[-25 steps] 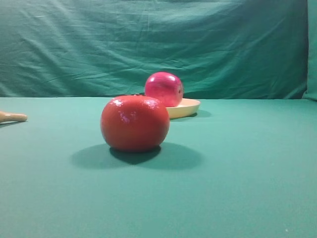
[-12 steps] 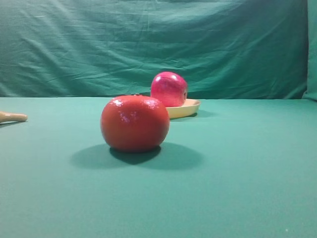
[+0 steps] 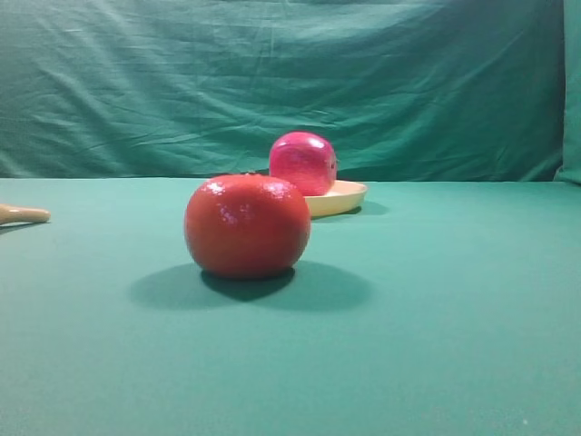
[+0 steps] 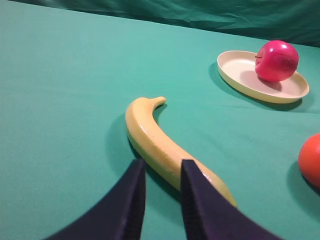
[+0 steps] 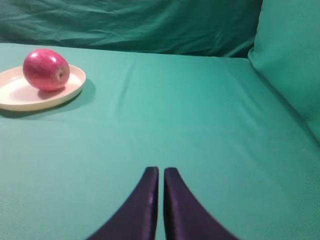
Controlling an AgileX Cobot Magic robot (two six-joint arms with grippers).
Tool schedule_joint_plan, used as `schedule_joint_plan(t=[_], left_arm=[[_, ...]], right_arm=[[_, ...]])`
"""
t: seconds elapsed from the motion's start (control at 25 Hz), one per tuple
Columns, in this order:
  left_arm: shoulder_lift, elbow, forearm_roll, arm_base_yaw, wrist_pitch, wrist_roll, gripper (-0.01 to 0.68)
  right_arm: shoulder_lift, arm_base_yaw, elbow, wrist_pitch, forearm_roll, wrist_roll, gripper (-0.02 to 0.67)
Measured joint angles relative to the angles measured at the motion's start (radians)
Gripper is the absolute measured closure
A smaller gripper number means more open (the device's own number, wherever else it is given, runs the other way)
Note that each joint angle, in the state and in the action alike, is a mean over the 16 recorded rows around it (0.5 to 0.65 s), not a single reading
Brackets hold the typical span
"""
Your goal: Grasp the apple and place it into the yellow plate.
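Note:
The apple (image 3: pixel 302 162), glossy crimson-pink, rests in the yellow plate (image 3: pixel 343 197) toward the back of the table. In the left wrist view the apple (image 4: pixel 276 61) lies on the right side of the plate (image 4: pixel 240 75). From the right wrist, the apple (image 5: pixel 46 69) shows on the plate (image 5: pixel 20 97) at far left. My right gripper (image 5: pixel 161 172) is shut, empty, well off to the right of the plate. The left gripper (image 4: pixel 162 167) hovers near the table with a narrow gap between its fingers, holding nothing. Neither gripper appears in the exterior view.
An orange-red tomato-like fruit (image 3: pixel 247 225) stands in front of the plate, also at the right edge of the left wrist view (image 4: pixel 311 160). A yellow banana (image 4: pixel 155 137) lies just beyond the left gripper. Green cloth covers the table and hangs as a backdrop (image 3: pixel 290 82).
The apple rocked in the plate, leaning slightly right half a second ago and now back to the left. Nothing else has moved.

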Motion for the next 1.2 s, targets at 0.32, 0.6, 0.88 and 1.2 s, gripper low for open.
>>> schedule_joint_plan(t=[0.32, 0.6, 0.88, 1.2], left_arm=[[0.0, 0.0, 0.0, 0.0, 0.0, 0.0, 0.516], [0.0, 0.0, 0.0, 0.0, 0.0, 0.0, 0.516], [0.0, 0.0, 0.0, 0.0, 0.0, 0.0, 0.516], [0.0, 0.0, 0.0, 0.0, 0.0, 0.0, 0.516]], right_arm=[[0.0, 0.0, 0.001, 0.008, 0.0, -0.002, 0.649], [0.0, 0.0, 0.001, 0.008, 0.0, -0.002, 0.649], [0.0, 0.0, 0.001, 0.008, 0.0, -0.002, 0.649], [0.0, 0.0, 0.001, 0.008, 0.0, -0.002, 0.649]])
